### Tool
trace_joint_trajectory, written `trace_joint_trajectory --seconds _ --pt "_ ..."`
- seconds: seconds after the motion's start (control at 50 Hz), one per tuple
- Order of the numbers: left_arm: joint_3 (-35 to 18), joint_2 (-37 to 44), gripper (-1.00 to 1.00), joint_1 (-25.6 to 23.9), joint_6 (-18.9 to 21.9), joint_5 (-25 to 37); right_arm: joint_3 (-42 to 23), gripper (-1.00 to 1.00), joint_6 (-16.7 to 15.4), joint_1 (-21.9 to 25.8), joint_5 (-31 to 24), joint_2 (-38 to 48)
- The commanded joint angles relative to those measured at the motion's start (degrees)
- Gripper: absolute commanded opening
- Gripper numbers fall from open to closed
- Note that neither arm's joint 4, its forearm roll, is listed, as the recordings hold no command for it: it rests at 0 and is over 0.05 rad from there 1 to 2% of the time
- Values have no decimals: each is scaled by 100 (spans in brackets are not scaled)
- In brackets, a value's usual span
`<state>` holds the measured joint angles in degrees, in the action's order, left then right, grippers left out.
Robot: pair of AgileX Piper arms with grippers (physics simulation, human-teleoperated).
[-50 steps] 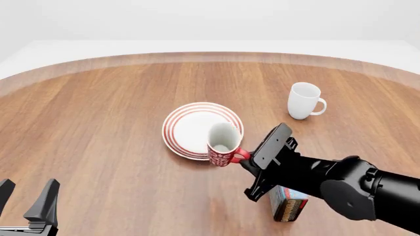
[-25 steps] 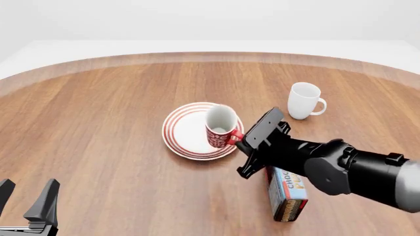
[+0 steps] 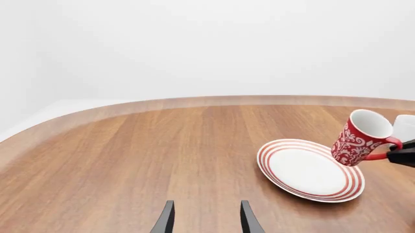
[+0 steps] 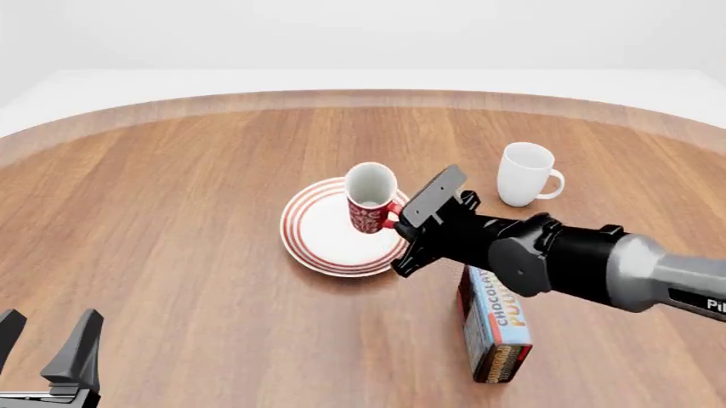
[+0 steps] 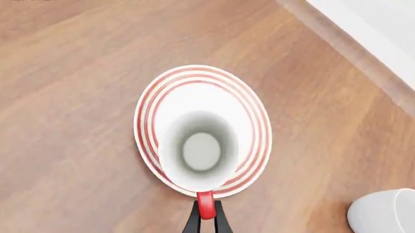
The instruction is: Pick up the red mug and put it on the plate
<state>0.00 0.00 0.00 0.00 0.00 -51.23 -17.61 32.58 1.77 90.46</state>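
Gripping the red mug [image 4: 371,197] by its small handle, the right gripper [image 4: 399,226] has its fingers pinched narrow on that handle, as the right wrist view shows with the two dark fingertips [image 5: 192,222] closed on either side of the red loop. The mug hangs in the air just ahead of the gripper, above the plate [image 4: 321,231], tilted with its open mouth leaning toward the gripper; the left wrist view shows its base clear of the plate's surface, over the edge of the plate nearest the gripper. Seen along the right fingers, the mug's white inside sits almost centred over the ringed plate.

A plain white mug [image 4: 525,174] stands upright on the wooden table [image 4: 170,212], beyond the right gripper and off to its right, well apart from the plate. A chocolate box [image 4: 495,325] lies on the table beneath the right arm, behind the gripper.

The left gripper [image 4: 46,353] rests low at the near left edge, far from the plate, its fingers spread wide and holding nothing.
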Motion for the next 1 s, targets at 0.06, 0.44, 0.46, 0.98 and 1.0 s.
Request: trace_joint_trajectory --seconds 0.06,0.44,0.46,0.98,1.0 --pt "0 0 100 0 0 0 -384 -100 31 -114 172 502" --pt "0 0 100 0 0 0 -835 -100 12 -208 295 1093" --pt "0 0 100 0 0 0 -860 -100 16 -196 298 1121" --pt "0 0 100 0 0 0 -1336 -100 93 -69 374 1691" --pt "0 0 100 0 0 0 -1361 -100 89 -76 377 1723"
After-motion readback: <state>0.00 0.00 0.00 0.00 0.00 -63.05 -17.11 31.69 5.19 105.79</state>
